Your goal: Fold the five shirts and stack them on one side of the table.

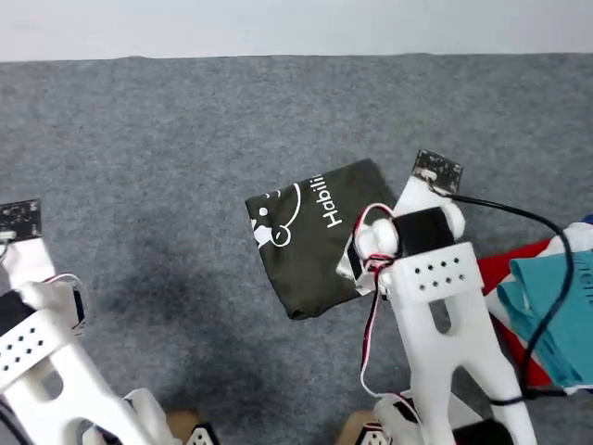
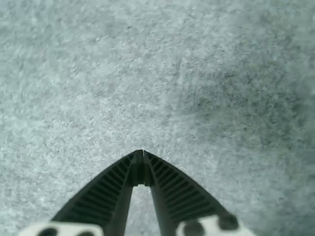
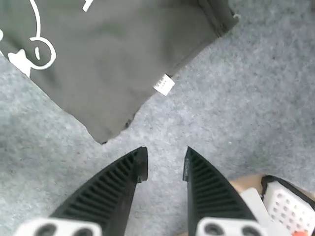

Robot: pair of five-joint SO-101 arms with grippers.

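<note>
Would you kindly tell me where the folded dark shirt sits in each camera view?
High view: dark shirt at centre.
Left wrist view: grey felt ahead of the left end effector.
Right wrist view: dark shirt beyond the right end effector.
Shared landmark: the grey felt.

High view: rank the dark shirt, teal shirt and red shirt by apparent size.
1. dark shirt
2. teal shirt, cut by the edge
3. red shirt, mostly covered, so unsure

The tabletop (image 1: 167,139) has a grey felt-like covering, matt and fuzzy. The dark olive shirt (image 1: 315,250) is soft matt cloth (its white print (image 1: 278,222) looks smoother). The ribbed fingers (image 3: 115,184) are matt black plastic, and the arm shell (image 1: 445,315) is smooth white plastic.
</note>
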